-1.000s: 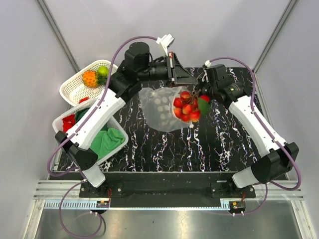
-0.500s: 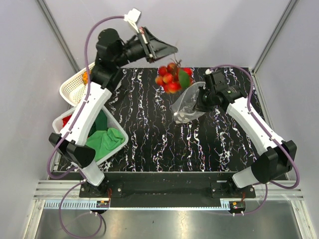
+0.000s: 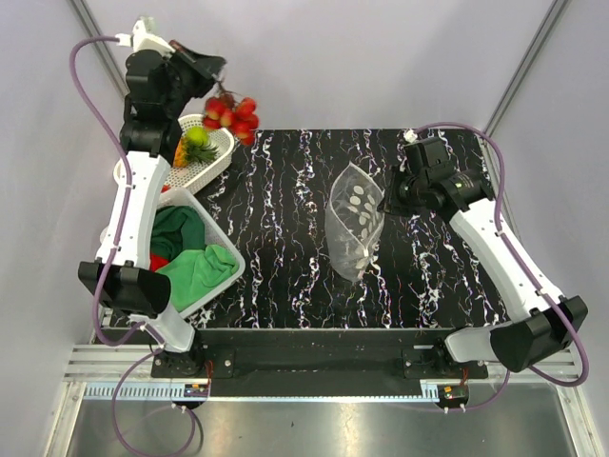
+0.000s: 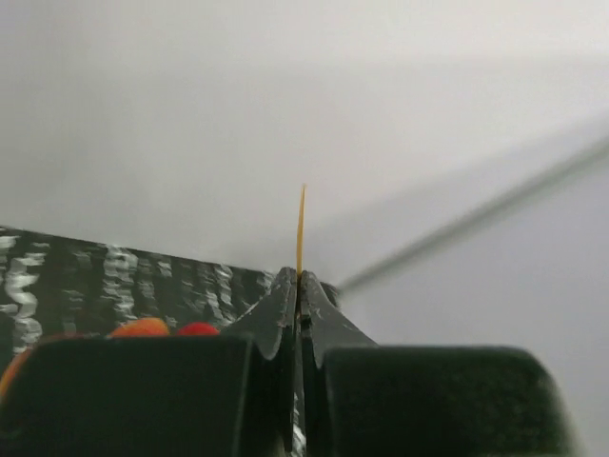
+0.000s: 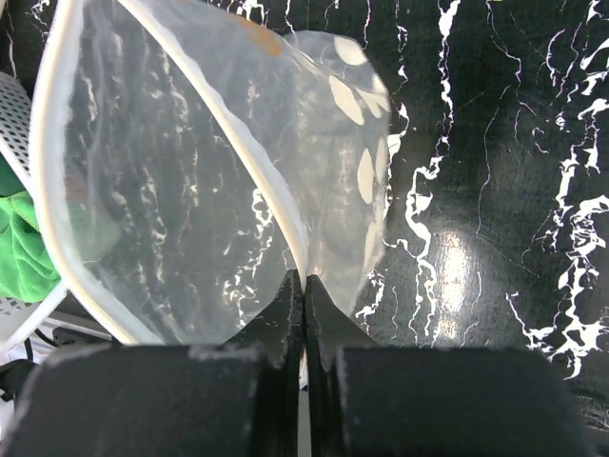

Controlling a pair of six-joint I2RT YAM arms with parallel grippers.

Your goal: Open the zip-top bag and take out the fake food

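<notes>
Risk: left gripper (image 3: 217, 69) pinches only thin stem (image 4: 302, 224) of red fruit cluster (image 3: 231, 108) near basket (image 3: 214, 164); slip would drop it outside; right gripper (image 5: 304, 279) clamps zip-top bag (image 5: 190, 171) rim.

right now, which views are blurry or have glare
Left wrist: marbled table soft and smeared. Right wrist: sharp, a glare patch on the table right of the zip-top bag. Top external: crisp and evenly lit, but the red fruit cluster is motion-blurred.

Bright, even light from above; a glare patch sits on the glossy tabletop (image 5: 459, 262) right of the right gripper (image 5: 303, 279). The left wrist view is soft and blurred.
</notes>
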